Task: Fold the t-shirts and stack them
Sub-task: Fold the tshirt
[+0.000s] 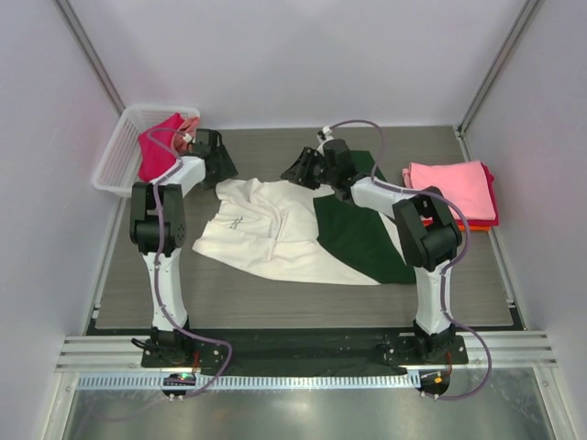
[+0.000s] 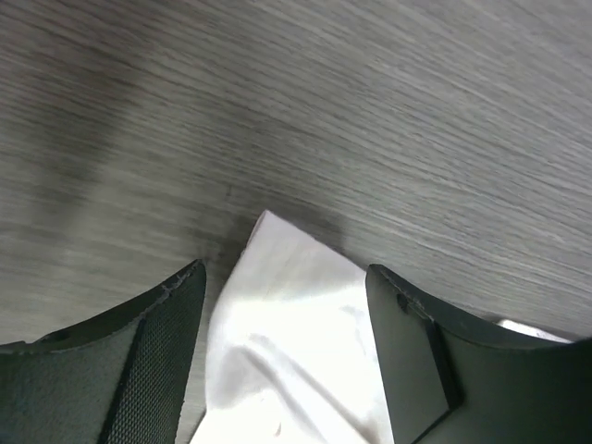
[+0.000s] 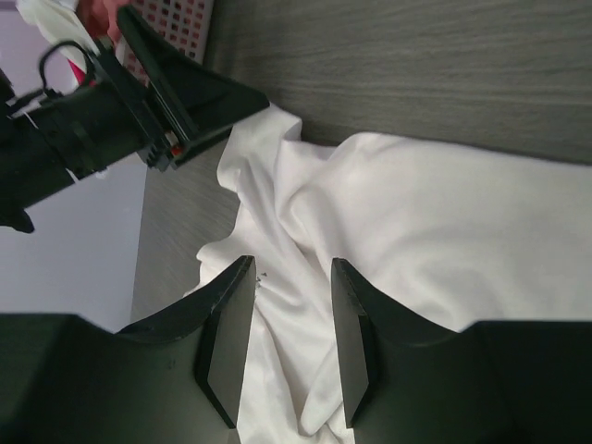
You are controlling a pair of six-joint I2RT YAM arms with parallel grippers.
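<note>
A cream t-shirt [image 1: 275,234] with a dark green part [image 1: 358,234] lies crumpled in the middle of the table. My left gripper [image 1: 220,174] is at its far-left corner. In the left wrist view this gripper [image 2: 287,287] is open, and the cream corner [image 2: 287,333] lies flat between its fingers. My right gripper [image 1: 295,172] hovers over the shirt's far edge. It [image 3: 291,277] is open above cream folds [image 3: 444,231]. A pink t-shirt [image 1: 451,188] tops a folded stack at the right, with red and orange edges [image 1: 492,209] under it. A magenta t-shirt [image 1: 158,151] sits in the basket.
The white mesh basket [image 1: 115,163] stands at the far left, close behind my left arm, and shows in the right wrist view as the basket [image 3: 180,23]. The left gripper's finger [image 3: 213,92] also shows there. White enclosure walls ring the grey table [image 1: 275,289].
</note>
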